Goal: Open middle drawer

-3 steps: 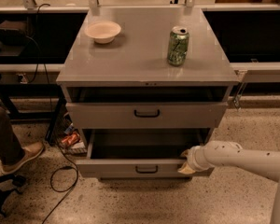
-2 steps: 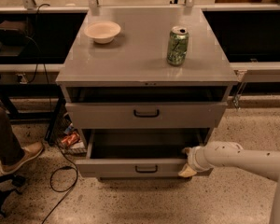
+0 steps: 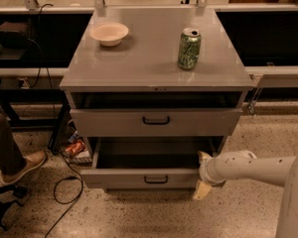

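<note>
**Speckled floor, grey cabinet: pull stage well advanced**

Middle drawer [image 3: 119,178] stands well out of the cabinet [image 3: 154,58], interior exposed. My gripper [image 3: 202,173] sits at the right end of its front panel, fingers spread above and below that edge, clear of the loop handle [image 3: 155,179]. Assessment: opening looks largely achieved. Next move calls for backing straight off without nudging the drawer inward.

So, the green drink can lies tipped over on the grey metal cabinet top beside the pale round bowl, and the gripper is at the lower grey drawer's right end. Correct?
No: the camera view shows the green drink can upright on the grey metal cabinet top beside the pale round bowl. The gripper is at the lower grey drawer's right end.
</note>
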Robot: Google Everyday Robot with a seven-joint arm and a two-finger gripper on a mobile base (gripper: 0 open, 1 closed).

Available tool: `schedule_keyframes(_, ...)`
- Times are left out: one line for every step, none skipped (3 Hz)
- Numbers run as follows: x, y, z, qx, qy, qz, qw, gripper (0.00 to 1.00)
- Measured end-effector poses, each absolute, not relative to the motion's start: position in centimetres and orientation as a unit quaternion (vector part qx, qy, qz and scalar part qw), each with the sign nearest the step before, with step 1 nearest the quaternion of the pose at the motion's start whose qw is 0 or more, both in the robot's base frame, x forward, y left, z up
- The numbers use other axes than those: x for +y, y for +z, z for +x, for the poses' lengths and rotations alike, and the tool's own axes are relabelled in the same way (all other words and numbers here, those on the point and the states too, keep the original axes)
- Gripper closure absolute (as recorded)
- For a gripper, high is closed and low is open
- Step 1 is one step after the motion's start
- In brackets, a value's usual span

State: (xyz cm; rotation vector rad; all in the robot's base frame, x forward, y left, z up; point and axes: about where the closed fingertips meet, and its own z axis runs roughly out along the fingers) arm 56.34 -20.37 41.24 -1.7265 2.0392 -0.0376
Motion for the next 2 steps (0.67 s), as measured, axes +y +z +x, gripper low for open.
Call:
schedule_keyframes(-20.8,41.2,54.8,0.744,-0.014,-0.629,0.223,0.0)
schedule_keyframes(-21.2,40.5,53.6,0.75,-0.001,-0.625,0.218,0.18)
